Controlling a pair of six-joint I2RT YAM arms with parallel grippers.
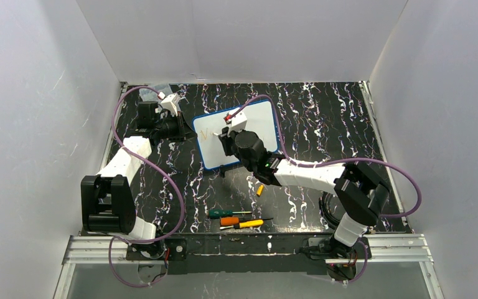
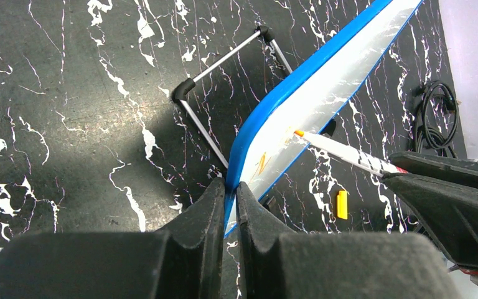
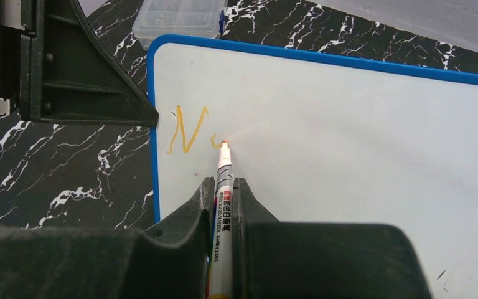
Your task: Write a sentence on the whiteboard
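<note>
The whiteboard (image 1: 258, 121), white with a blue frame, stands tilted on its wire stand at the table's middle back. It also shows in the right wrist view (image 3: 348, 137) and edge-on in the left wrist view (image 2: 323, 87). My left gripper (image 2: 231, 190) is shut on the board's left blue edge. My right gripper (image 3: 224, 187) is shut on a white marker (image 3: 223, 187), its orange tip touching the board. The sentence (image 3: 187, 129) is an orange "N" and the start of a second letter near the board's upper left.
A yellow marker cap (image 1: 259, 190) lies on the black marbled table in front of the board. Several screwdrivers (image 1: 239, 219) lie near the front edge. A clear compartment box (image 3: 177, 15) sits behind the board's left corner. A black cable (image 2: 435, 118) coils at the right.
</note>
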